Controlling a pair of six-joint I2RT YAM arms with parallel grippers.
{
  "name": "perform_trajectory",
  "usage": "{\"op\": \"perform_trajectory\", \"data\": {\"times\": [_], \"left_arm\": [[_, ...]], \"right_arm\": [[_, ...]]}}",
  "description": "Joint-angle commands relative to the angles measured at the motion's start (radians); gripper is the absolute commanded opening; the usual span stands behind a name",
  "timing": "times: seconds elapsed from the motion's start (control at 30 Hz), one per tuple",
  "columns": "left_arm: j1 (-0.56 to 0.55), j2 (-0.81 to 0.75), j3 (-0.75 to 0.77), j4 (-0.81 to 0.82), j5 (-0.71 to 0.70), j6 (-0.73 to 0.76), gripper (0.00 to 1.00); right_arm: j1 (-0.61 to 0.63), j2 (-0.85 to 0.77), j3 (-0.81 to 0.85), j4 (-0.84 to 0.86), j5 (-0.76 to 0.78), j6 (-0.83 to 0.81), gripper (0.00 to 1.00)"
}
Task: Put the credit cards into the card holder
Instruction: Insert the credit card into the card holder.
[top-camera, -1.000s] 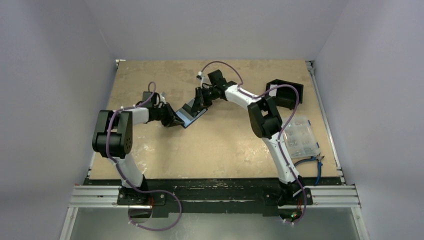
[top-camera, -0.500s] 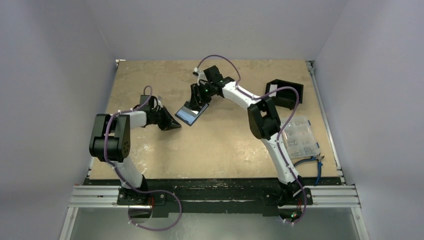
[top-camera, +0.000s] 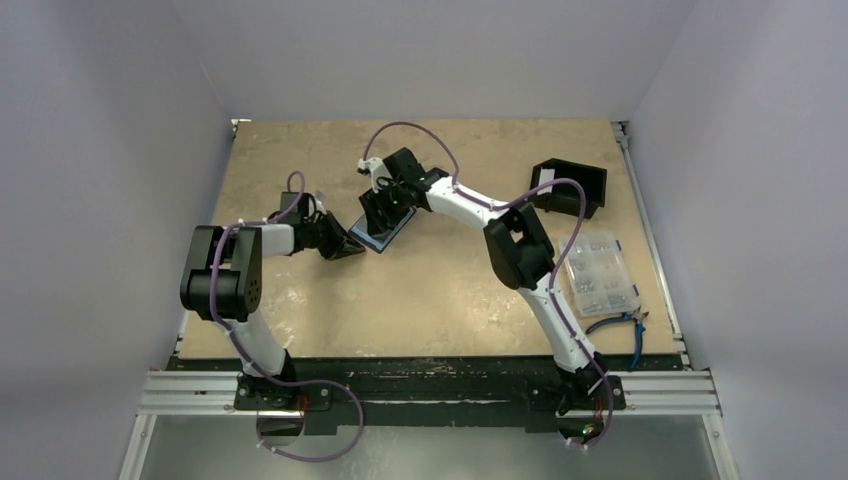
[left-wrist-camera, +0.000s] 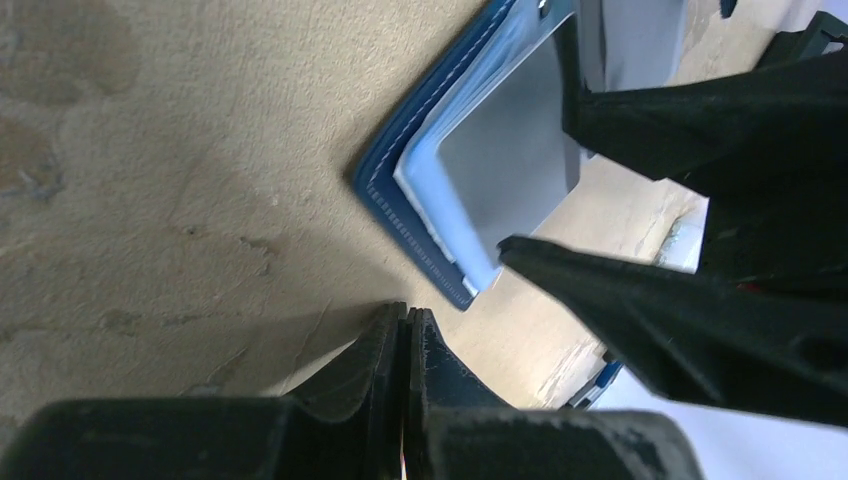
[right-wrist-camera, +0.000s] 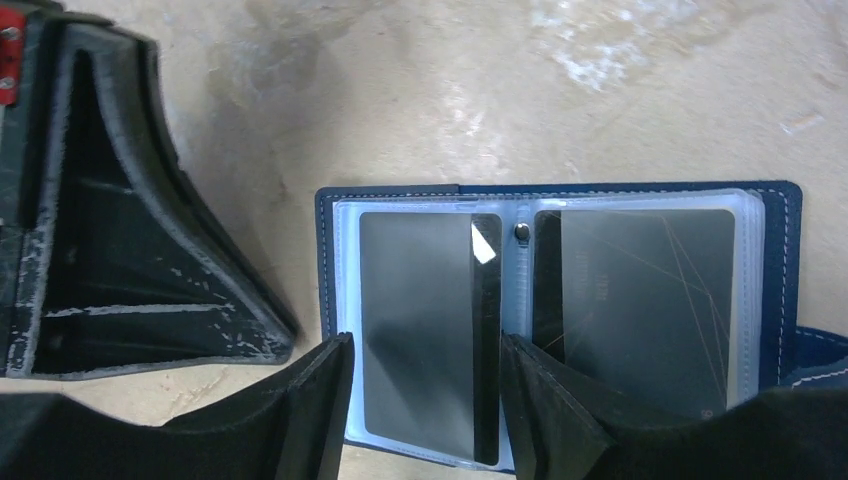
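Observation:
The navy card holder (right-wrist-camera: 780, 260) lies open and flat on the table, lighter sleeves inside. Two dark credit cards sit in its clear sleeves, one on the left page (right-wrist-camera: 415, 310) and one on the right page (right-wrist-camera: 650, 300). My right gripper (right-wrist-camera: 425, 400) hangs open just above the left page, a finger on each side of that card, with nothing held. My left gripper (left-wrist-camera: 405, 318) is shut and empty, its tip on the table just short of the holder's corner (left-wrist-camera: 420, 230). From above, both grippers meet at the card holder (top-camera: 385, 235).
A black open-sided box (top-camera: 570, 187) stands at the back right. A clear compartment box (top-camera: 600, 275) lies by the right arm, with blue-handled pliers (top-camera: 625, 330) near the front right edge.
The right gripper has opened and slid left over the card holder, which still lies flat. The left gripper drew back slightly and stays shut.

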Motion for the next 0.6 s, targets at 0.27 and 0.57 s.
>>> {"op": "perform_trajectory", "data": {"times": [0.27,0.57], "left_arm": [[0.003,0.038,-0.013,0.006,-0.059,0.009,0.0],[0.003,0.001,-0.008,-0.022,-0.075,0.028,0.0]], "right_arm": [[0.042,-0.063,-0.083,0.063,0.03,0.017,0.7],[0.034,-0.184,-0.156,0.118,-0.018,0.121,0.78]]}}
